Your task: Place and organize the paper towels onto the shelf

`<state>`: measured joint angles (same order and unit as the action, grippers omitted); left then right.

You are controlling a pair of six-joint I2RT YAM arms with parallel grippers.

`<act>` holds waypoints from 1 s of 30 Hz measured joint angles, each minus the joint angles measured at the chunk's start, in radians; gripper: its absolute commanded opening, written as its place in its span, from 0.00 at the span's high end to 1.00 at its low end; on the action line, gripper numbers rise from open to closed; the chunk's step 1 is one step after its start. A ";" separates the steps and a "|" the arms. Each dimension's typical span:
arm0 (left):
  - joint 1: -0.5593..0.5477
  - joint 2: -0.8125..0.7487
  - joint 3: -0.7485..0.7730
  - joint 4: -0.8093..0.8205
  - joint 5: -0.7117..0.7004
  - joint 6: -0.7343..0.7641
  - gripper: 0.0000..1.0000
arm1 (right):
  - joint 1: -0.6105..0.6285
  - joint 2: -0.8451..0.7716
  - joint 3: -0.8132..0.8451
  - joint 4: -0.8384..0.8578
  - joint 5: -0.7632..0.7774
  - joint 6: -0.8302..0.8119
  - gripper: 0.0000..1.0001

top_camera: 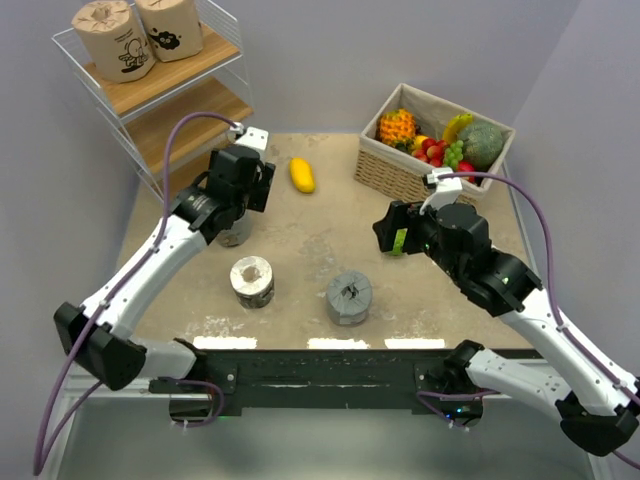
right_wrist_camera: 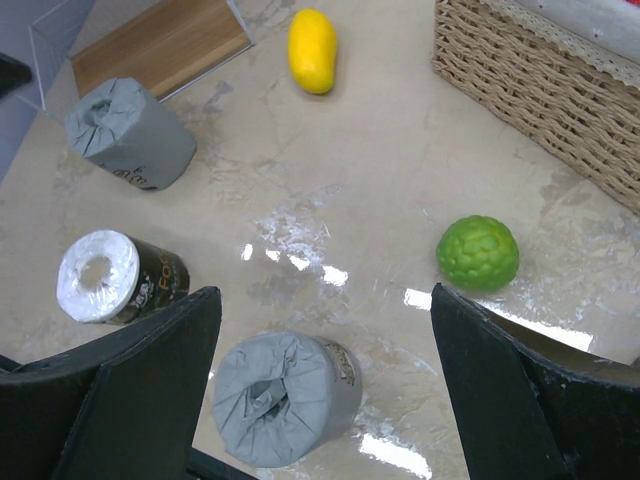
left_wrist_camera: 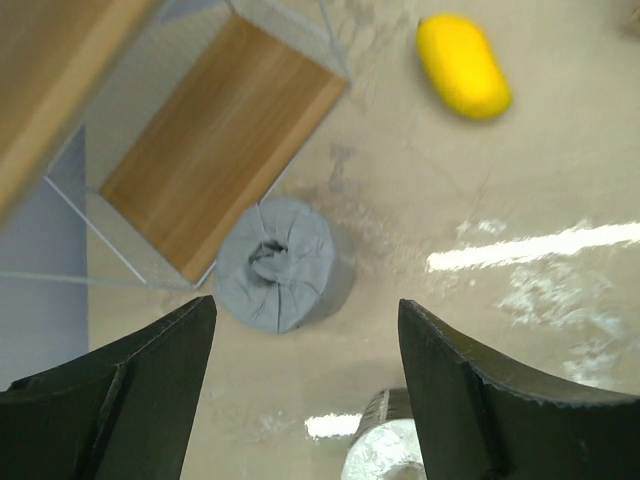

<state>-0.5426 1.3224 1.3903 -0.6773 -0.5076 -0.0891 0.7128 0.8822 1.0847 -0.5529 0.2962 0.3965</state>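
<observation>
White wire and light wood make up the shelf (top_camera: 170, 95) at the table's far left corner. A tan roll (top_camera: 112, 38) and a second tan roll (top_camera: 170, 28) stand side by side on its top board, and the boards below show bare wood. Just beside the bottom board's front corner a pale grey roll (left_wrist_camera: 275, 262) stands upright. The left gripper (left_wrist_camera: 305, 390) hangs above it, jaws spread with nothing between them. A cream roll (top_camera: 252, 281) and a dark grey roll (top_camera: 349, 297) stand apart near the front edge of the table (top_camera: 320, 225), with open tabletop between them and the mango (top_camera: 302, 175). The right gripper (right_wrist_camera: 320, 370) hangs wide and unladen to the right of the dark grey roll. The lime (right_wrist_camera: 478, 252) lies near its right finger, and the wicker basket (right_wrist_camera: 540, 90) sits along the far right edge.
</observation>
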 measured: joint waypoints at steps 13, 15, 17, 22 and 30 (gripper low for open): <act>0.154 0.162 -0.112 0.027 0.042 -0.049 0.23 | 0.000 -0.040 -0.002 0.010 -0.027 0.002 0.11; 0.154 0.171 -0.127 0.048 0.060 -0.049 0.25 | 0.000 -0.048 -0.002 0.011 -0.027 0.002 0.11; 0.154 0.182 -0.146 0.071 0.078 -0.047 0.25 | 0.000 -0.052 -0.003 0.014 -0.027 0.003 0.11; 0.154 0.214 -0.169 0.104 0.108 -0.041 0.27 | 0.000 -0.052 -0.003 0.017 -0.027 0.004 0.11; 0.154 0.279 -0.177 0.153 0.127 -0.031 0.31 | 0.000 -0.042 -0.003 0.023 -0.038 0.007 0.11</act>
<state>-0.3882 1.6012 1.2129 -0.5243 -0.3809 -0.1196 0.7128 0.8406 1.0821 -0.5301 0.2584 0.4034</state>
